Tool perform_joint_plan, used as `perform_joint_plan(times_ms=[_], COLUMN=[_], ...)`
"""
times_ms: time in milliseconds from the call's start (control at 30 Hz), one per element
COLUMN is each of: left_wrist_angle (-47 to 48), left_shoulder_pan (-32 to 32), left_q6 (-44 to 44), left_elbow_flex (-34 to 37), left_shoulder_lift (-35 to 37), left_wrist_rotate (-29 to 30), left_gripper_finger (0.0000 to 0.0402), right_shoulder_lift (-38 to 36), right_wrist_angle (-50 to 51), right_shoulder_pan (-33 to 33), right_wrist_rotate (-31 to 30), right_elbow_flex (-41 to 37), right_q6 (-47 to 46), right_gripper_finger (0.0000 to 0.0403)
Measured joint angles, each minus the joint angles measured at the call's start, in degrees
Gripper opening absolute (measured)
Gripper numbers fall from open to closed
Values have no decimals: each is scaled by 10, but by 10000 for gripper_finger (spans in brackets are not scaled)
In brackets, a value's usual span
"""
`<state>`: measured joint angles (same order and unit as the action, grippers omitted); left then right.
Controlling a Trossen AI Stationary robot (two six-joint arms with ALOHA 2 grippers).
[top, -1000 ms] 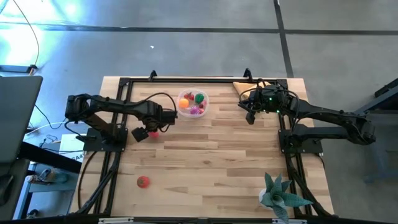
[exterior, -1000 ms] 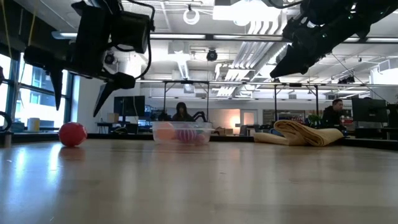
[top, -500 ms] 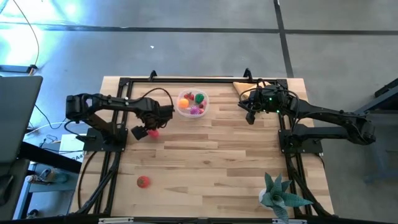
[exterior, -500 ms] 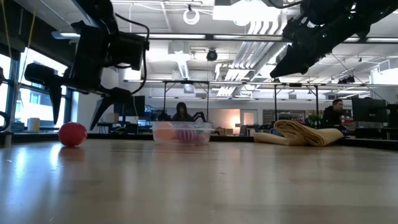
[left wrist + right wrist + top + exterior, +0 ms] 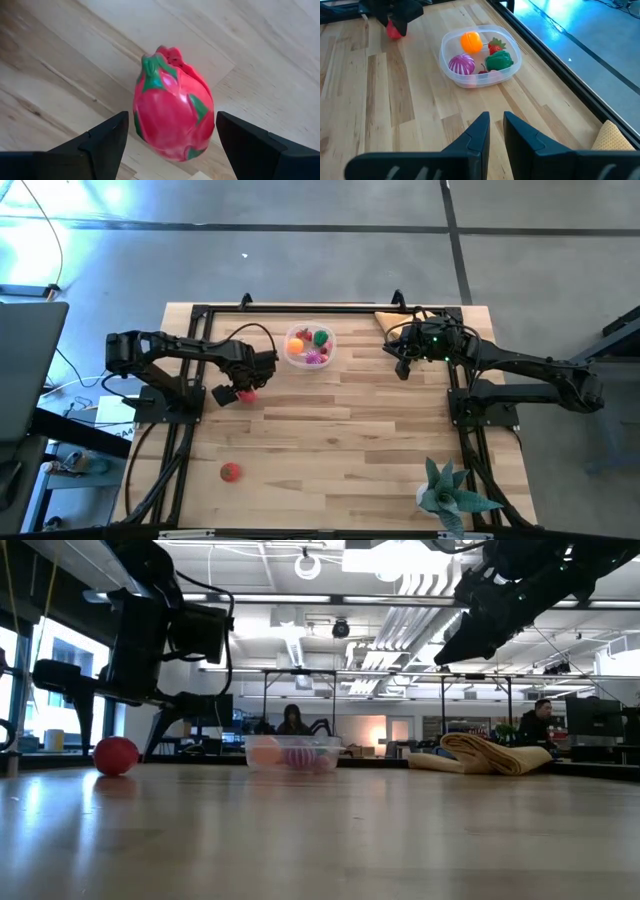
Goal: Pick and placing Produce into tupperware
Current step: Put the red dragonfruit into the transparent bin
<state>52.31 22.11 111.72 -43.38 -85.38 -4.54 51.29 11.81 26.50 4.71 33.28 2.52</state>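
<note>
A pink-red toy dragon fruit [image 5: 172,120] with green scales lies on its side on the wooden table, left of the tupperware [image 5: 309,346]. My left gripper [image 5: 172,125] is open and low over it, one finger on each side [image 5: 118,748]. The clear tupperware [image 5: 480,57] stands near the far edge and holds an orange, a magenta, a green and a red piece. A second red piece of produce [image 5: 230,471] lies near the table's near left corner. My right gripper [image 5: 495,130] is shut and hangs above the far right of the table [image 5: 403,365]. My left gripper comes at the dragon fruit [image 5: 246,392] from above, pointing down, its fingers [image 5: 102,142] close on either side of the fruit's middle. I cannot tell whether they touch it. The fruit rests on the table.
A folded tan cloth [image 5: 392,320] lies at the far right corner, under the right arm. A teal spiky plant [image 5: 450,492] stands at the near right corner. Black frame rails [image 5: 300,308] run along the far and side edges. Bare wood fills the middle of the table.
My left gripper has come down toward the table, staying open, until its fingers stand on either side of the dragon fruit. The fruit has stayed where it was.
</note>
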Motion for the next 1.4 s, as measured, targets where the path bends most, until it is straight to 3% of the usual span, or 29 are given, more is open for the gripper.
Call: perform_joint_plan(times_ms=[333,667,933,1233,1400], left_wrist_angle=[2,15,14,17,15], left_shoulder_pan=[0,0,0,0,0], left_q6=[-5,-7,-9,-11,-15], left_elbow_flex=[0,0,0,0,0], left_shoulder_lift=[0,0,0,0,0], left_wrist_rotate=[0,-3,-5,-5,-2], left_gripper_finger=[285,212,237,207,219], right_shoulder_lift=[0,0,0,0,0], right_wrist_angle=[0,0,0,0,0], right_shoulder_pan=[0,0,0,0,0], right_wrist_rotate=[0,0,0,0,0], right_elbow_flex=[0,0,0,0,0], right_q6=[0,0,0,0,0], right_gripper_finger=[44,44,44,44,44])
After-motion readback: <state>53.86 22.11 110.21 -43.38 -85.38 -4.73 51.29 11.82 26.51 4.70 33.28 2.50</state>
